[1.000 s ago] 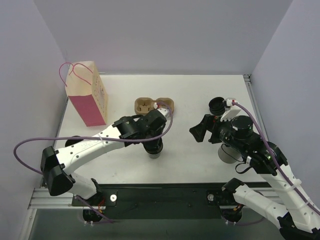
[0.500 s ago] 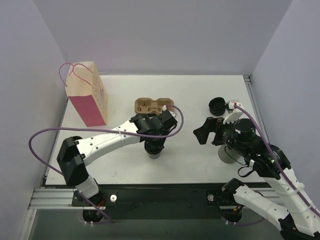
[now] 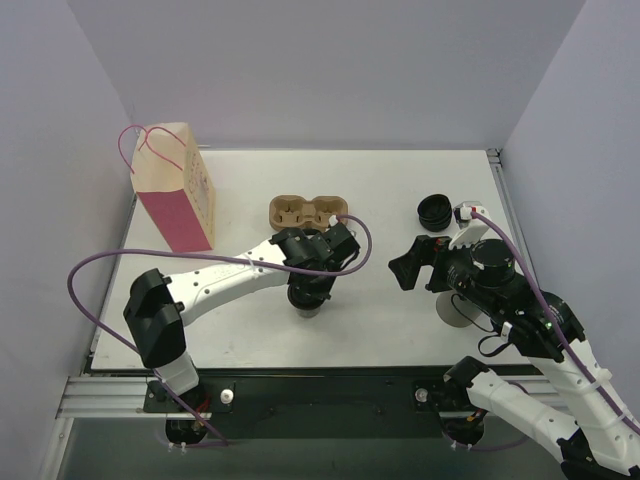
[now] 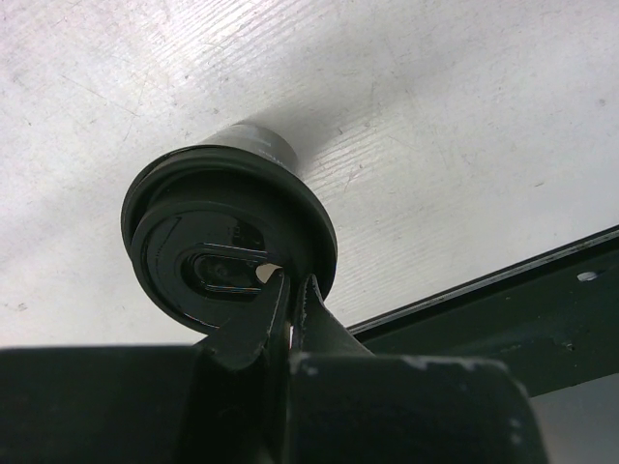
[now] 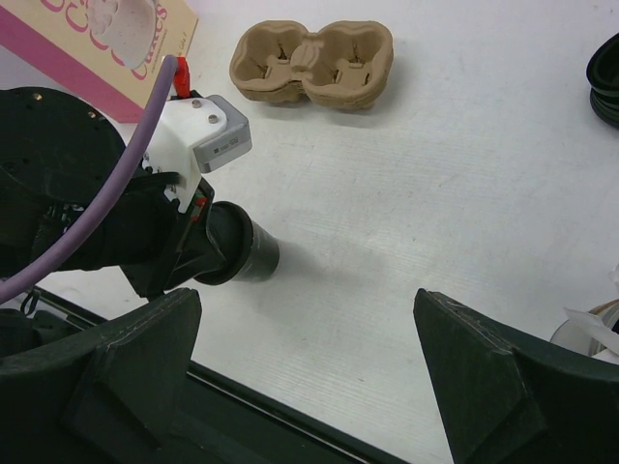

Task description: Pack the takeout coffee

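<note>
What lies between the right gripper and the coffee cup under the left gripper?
Only bare table separates the right gripper from the coffee cup; the right wrist view shows it.

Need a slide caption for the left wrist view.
Left gripper, fingers pinched on the rim of the lid of a black coffee cup standing on the white table.

cup [image 5: 253, 256] before tray [image 3: 310, 211], bag [image 3: 178, 200] left, lids [image 3: 435, 211] right

One black cup [image 4: 227, 222], one pulp tray [image 5: 290, 89]
</note>
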Controlling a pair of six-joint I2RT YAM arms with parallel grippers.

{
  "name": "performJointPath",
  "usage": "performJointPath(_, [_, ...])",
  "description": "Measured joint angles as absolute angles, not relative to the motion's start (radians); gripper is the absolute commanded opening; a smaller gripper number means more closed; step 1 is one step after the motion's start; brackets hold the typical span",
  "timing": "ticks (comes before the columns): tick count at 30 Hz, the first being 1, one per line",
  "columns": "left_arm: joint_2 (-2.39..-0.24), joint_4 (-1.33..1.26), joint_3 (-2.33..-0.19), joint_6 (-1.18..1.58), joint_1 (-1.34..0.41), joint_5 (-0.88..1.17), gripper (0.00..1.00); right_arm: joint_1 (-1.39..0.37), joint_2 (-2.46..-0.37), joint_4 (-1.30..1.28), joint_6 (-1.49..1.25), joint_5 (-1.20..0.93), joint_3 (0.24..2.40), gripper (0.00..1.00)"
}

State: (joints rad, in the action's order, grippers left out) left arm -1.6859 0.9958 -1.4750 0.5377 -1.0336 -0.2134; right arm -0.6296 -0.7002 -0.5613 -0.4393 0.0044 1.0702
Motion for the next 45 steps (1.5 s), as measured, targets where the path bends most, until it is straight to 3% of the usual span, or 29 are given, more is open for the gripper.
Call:
performJointPath(26, [-1.734, 1.098, -1.583, 0.542, -1.059, -0.280, 0.06, -0.630, -0.700, -0.566, -0.422, 0.004, 1.070, 0.99])
performJointPath(37, [-1.753, 1.096, -1.577, 0.543, -1.059, -0.279, 0.11, -0.630, -0.695, -0.567, -0.421, 0.004, 1.070, 0.99])
performJointPath(45, [-1.766, 1.095, -1.566, 0.547, -1.059, -0.278, 0.22, -0.630, -0.695, -0.576, -0.421, 0.004, 1.070, 0.99])
